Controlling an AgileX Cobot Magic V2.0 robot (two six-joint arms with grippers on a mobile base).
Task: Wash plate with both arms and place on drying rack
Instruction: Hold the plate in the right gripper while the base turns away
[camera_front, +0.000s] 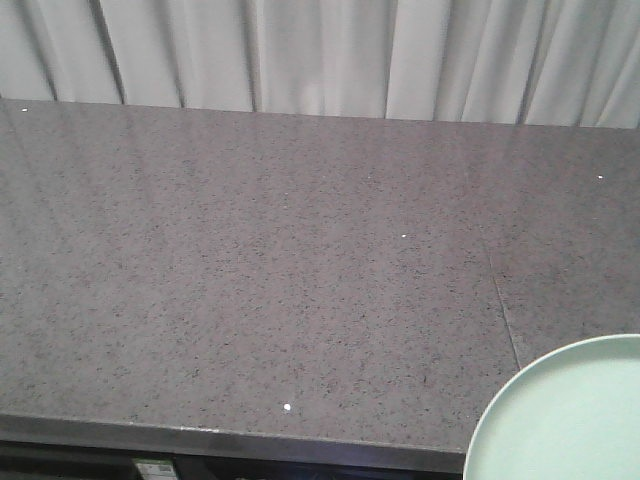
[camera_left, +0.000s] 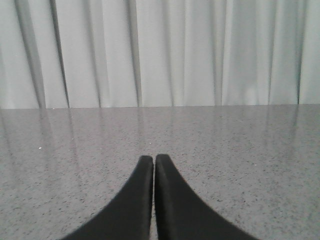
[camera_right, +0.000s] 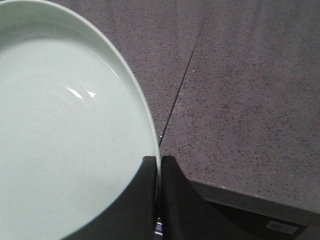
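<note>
Where the right gripper (camera_right: 160, 161) meets the plate (camera_right: 65, 135), its two black fingers are clenched on the rim, one on each face, and the thin edge of the plate runs down between them. The plate is pale mint green, plain and glossy, with a low raised rim and two small glints of light on its inner face. Seen from the front, it sits in the lower right corner, cut off by the frame, and its curve covers part of the front edge of the counter (camera_front: 250, 260). It does not rest on the stone but is held well above it. The counter is grey speckled stone, with a fine seam (camera_front: 497, 285) running from back to front just left of the plate. A small label (camera_right: 279, 226) shows on the dark face below the counter's front edge. The left gripper (camera_left: 153, 159) is well apart from all this, low over bare stone and pointing toward the white pleated curtain (camera_left: 160, 50) behind the counter. Its jaws are pressed together with only a hairline between the tips, and they hold nothing.
</note>
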